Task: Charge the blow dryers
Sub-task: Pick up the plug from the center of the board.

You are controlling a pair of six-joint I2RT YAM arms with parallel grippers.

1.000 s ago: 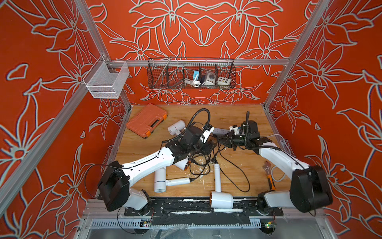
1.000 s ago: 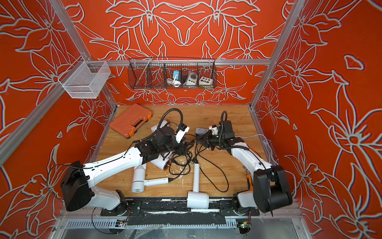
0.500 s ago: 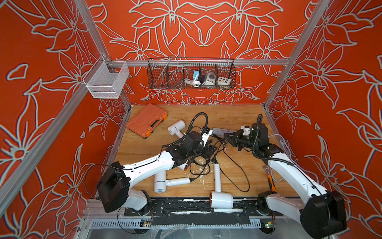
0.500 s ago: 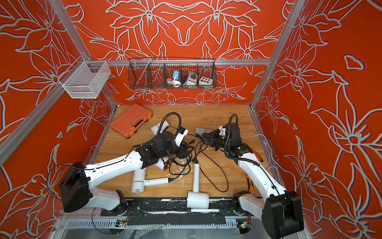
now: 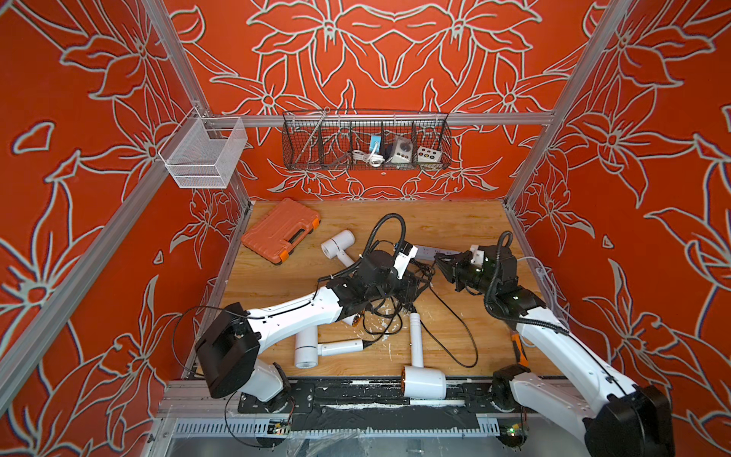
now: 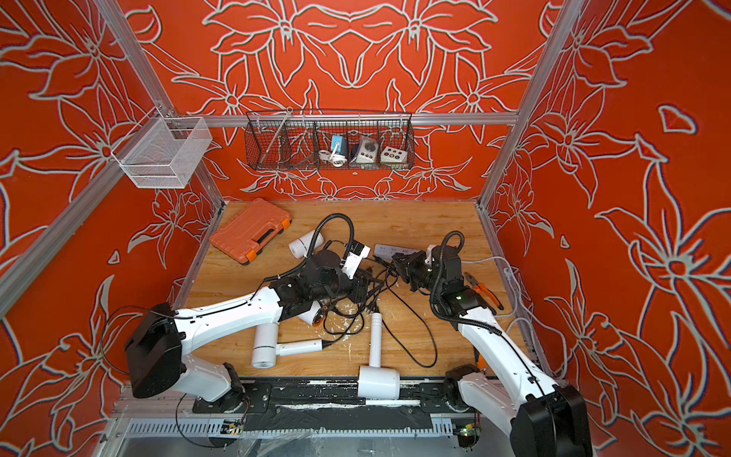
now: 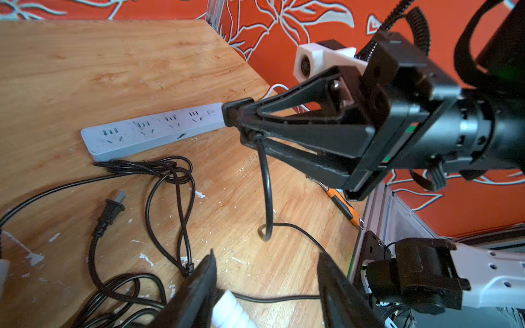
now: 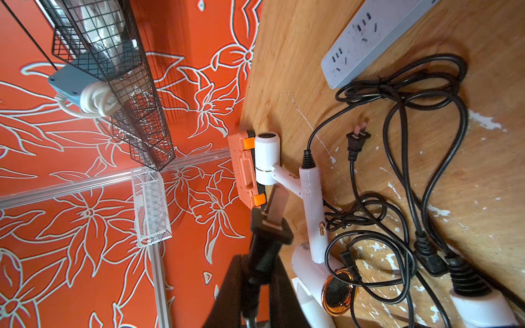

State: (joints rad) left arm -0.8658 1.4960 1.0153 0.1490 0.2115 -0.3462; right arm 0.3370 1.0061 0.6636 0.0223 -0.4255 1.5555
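Observation:
Three white blow dryers lie on the wooden table in both top views: one at the back (image 5: 339,242), one front left (image 5: 306,348), one at the front edge (image 5: 424,382). A dryer with a copper grille (image 8: 338,292) lies under my left arm. My right gripper (image 8: 255,264) is shut on a black plug (image 8: 268,227), held above the table just off the end of the white power strip (image 7: 153,129). My left gripper (image 7: 267,255) stands open low over the tangled black cords (image 5: 385,316), a white ribbed handle end beside one finger. A loose plug (image 7: 112,210) lies flat nearby.
An orange tool case (image 5: 281,229) sits at the back left. Orange-handled pliers (image 6: 484,291) lie near the right wall. A black wire basket (image 5: 366,144) and a white mesh basket (image 5: 203,152) hang on the frame above the table.
My left gripper has slid right over the cord tangle, its jaws narrowing slightly. My right arm has stretched out and its wrist has shifted right, still holding the plug.

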